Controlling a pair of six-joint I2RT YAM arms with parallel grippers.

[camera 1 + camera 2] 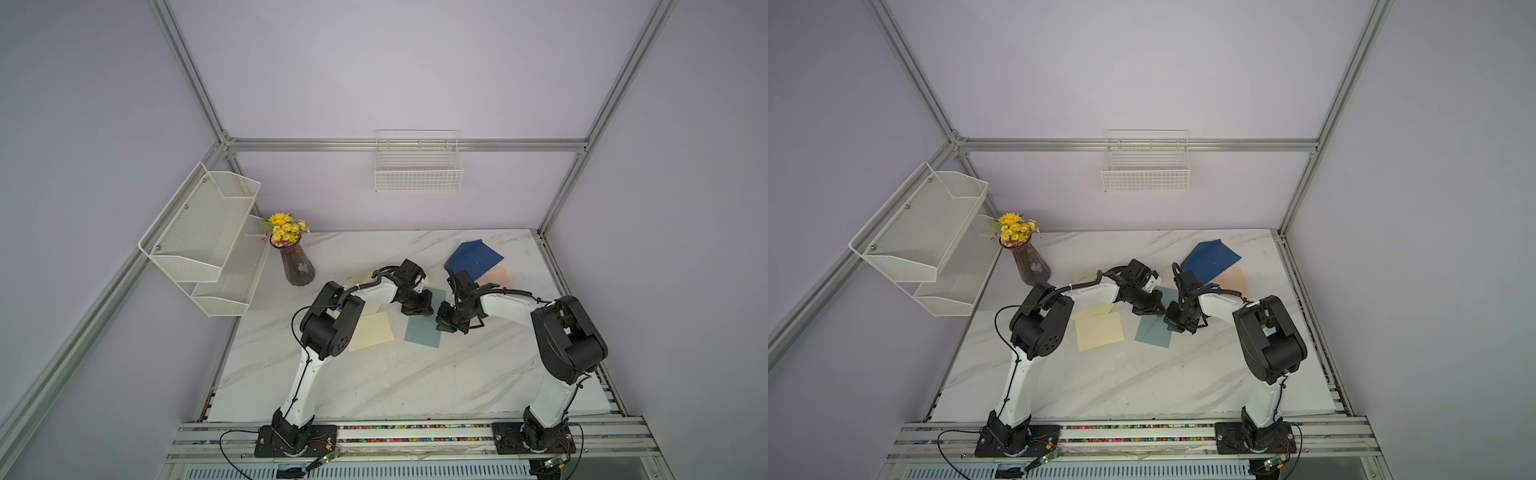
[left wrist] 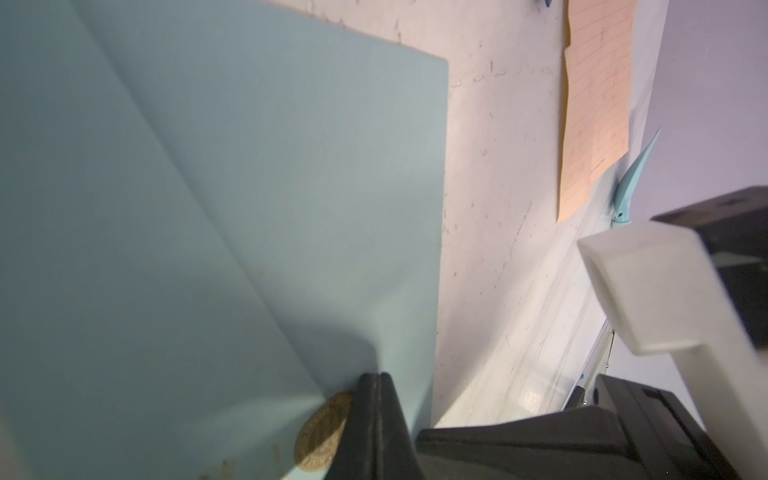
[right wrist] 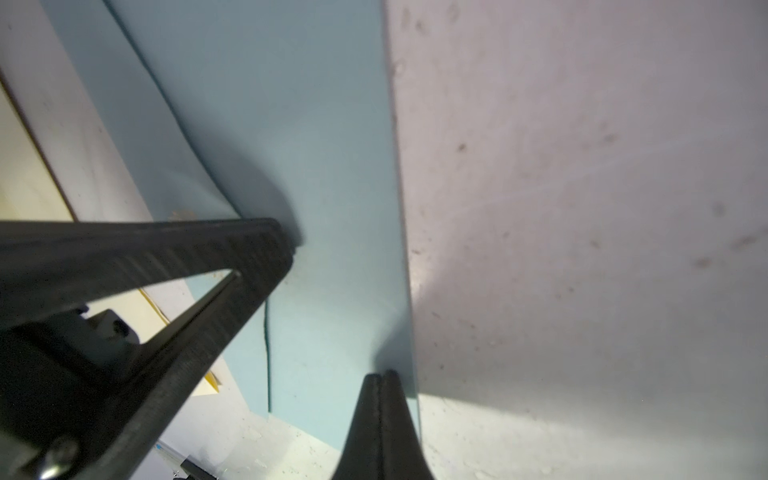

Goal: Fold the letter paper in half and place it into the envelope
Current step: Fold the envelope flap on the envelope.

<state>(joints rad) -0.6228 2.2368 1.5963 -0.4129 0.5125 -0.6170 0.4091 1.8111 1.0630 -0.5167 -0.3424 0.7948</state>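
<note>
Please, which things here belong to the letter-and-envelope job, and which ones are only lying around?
In the job: light blue envelope, with the shut left gripper and right gripper on it; peach lined paper, probably the letter.
Lying about: dark blue envelope, yellow paper, vase of flowers, wire basket, mesh shelf.

Vase (image 1: 297, 266) at rear left of table (image 1: 374, 386) — sheet (image 1: 498, 276) at rear right, envelope (image 1: 424, 332) between, nearer front
</note>
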